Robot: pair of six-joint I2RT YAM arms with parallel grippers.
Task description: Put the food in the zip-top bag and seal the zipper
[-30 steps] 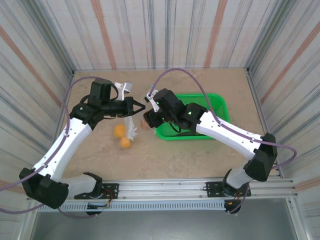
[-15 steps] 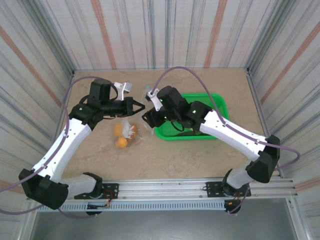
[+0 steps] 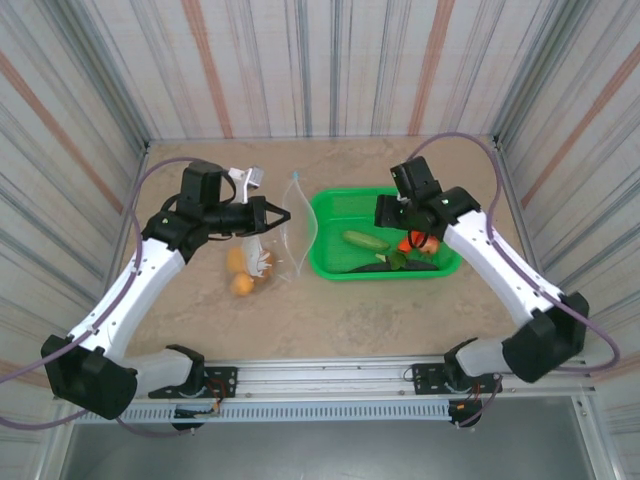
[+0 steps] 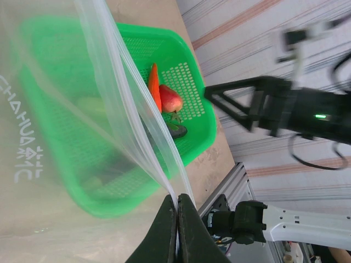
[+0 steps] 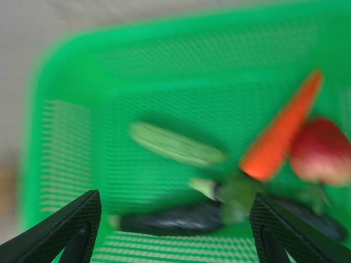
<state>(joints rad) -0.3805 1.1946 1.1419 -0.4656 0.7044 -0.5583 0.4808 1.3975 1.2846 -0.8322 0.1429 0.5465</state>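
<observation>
A lab test cell: striped panel walls [image 3: 330, 70], aluminium mounting rail [image 3: 330, 374].

The clear, creased bag [image 3: 270, 245] shows two orange pieces [image 3: 238, 260] through it, while cucumber [image 3: 365, 240], carrot [image 5: 279, 134], apple [image 5: 321, 150] and eggplant [image 5: 170, 217] lie in the basket [image 3: 350, 272].

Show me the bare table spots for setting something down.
Bare table runs along the near rail, in front of the basket and bag, and along the back wall behind them. It is crowded between the left end effector, bag and basket, and around the oranges.
</observation>
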